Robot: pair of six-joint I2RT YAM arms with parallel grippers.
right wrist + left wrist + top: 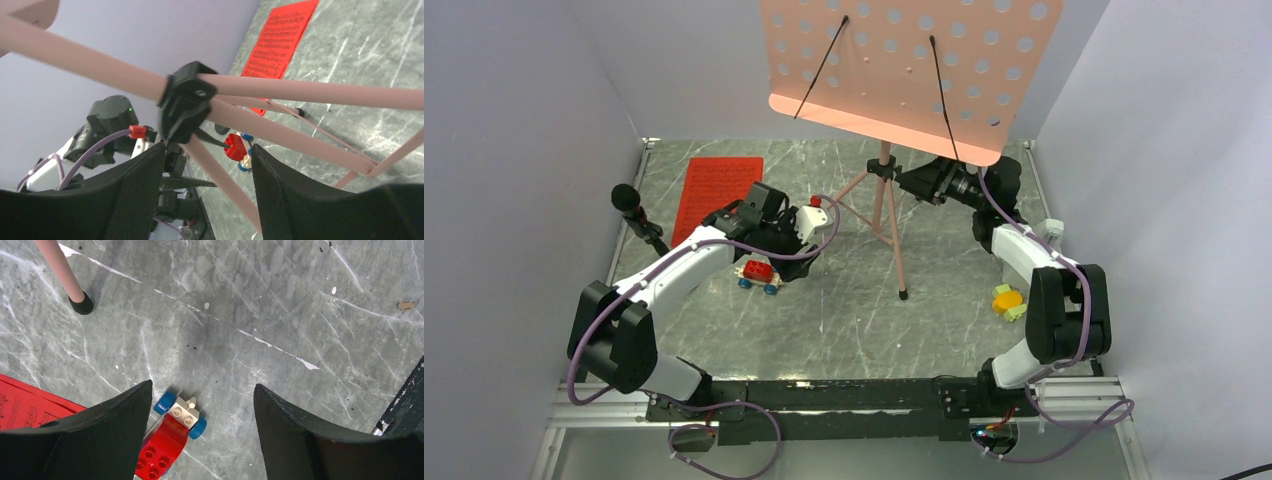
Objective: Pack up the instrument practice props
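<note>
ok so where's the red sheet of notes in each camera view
Top external: the red sheet lies flat, left of centre, left of the music stand.
Left wrist: only a corner of the red sheet, at the lower left edge.
Right wrist: the red sheet is at the upper right, beyond the stand's legs.
Shared landmark: the music stand's pink legs.

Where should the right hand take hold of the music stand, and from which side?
Probably grip the pole just above the black collar, coming from the right, where the right hand faces it. The tube is thin and round; the desk is broad, the legs splay.
</note>
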